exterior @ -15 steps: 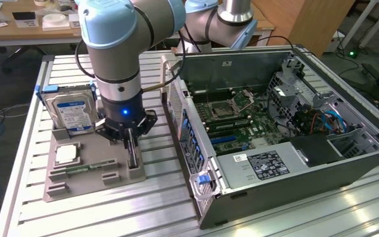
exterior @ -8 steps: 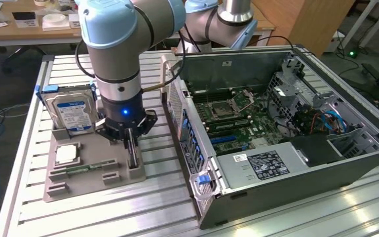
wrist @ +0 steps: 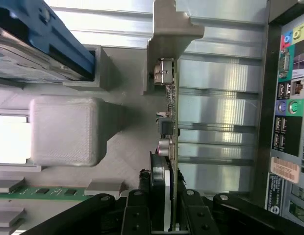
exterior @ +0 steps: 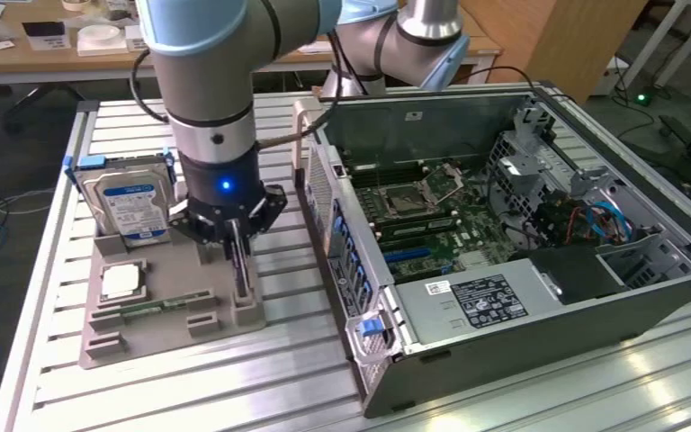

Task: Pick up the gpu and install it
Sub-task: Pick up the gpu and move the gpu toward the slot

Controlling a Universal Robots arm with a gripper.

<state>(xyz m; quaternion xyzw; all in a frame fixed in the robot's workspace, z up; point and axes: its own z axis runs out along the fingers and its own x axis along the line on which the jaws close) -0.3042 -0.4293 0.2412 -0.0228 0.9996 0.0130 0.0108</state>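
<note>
While gripper (wrist: 165, 211) clamps gpu (wrist: 170, 122) upright in tray (exterior: 168, 268) — hdd (exterior: 130, 202), mem stick (exterior: 154, 308) sit slotted alongside.

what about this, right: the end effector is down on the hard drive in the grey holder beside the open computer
No: the exterior view shows the end effector down on the graphics card, not the hard drive, in the grey holder beside the open computer.

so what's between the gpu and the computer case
Just bare slatted table between the gpu and the computer case, seen in the wrist view.
</note>
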